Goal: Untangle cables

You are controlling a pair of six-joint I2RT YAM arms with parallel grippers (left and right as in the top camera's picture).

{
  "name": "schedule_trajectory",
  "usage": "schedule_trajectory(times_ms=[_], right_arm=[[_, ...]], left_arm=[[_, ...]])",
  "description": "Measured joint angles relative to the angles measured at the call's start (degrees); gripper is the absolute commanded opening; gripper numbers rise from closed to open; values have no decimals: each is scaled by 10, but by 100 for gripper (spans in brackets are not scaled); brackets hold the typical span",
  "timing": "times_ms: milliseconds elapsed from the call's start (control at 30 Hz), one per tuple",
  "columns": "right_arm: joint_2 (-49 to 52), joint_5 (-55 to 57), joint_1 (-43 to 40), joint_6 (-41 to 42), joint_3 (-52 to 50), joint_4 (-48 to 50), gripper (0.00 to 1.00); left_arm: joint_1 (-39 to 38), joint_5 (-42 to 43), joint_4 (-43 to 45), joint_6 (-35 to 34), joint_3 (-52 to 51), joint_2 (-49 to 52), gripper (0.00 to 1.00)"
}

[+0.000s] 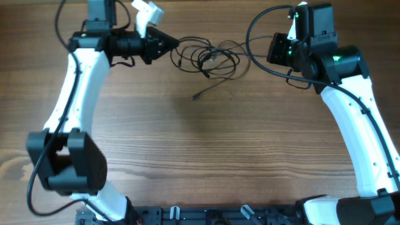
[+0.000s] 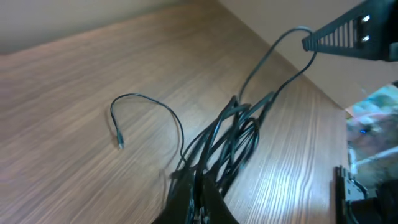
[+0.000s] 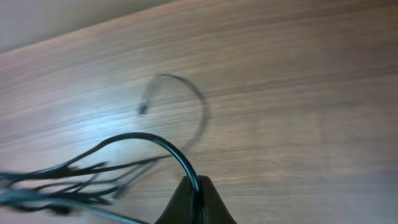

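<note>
Above the table (image 1: 187,156), the left gripper (image 2: 194,186) and right gripper (image 3: 196,190) each clamp closed on the cables (image 2: 227,134).

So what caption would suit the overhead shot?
Teamwork: the left gripper and right gripper pinch the tangled cables from opposite sides.

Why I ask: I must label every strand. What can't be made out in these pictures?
- Overhead: the cables are too thin to count strands or trace crossings.
- Left wrist: the left tool is cut off by the bottom edge, and its own tips hide where it pinches the cables.
- Right wrist: the right tool is likewise cut off, and the plug end is blurred, so its type is unreadable.
</note>
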Motion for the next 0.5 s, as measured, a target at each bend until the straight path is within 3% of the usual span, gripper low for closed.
schedule_trajectory(times_ms=[500], right_arm=[[2, 37, -125, -2, -1, -29, 4]], left_arm=[[105, -17, -49, 0, 0, -14, 4]])
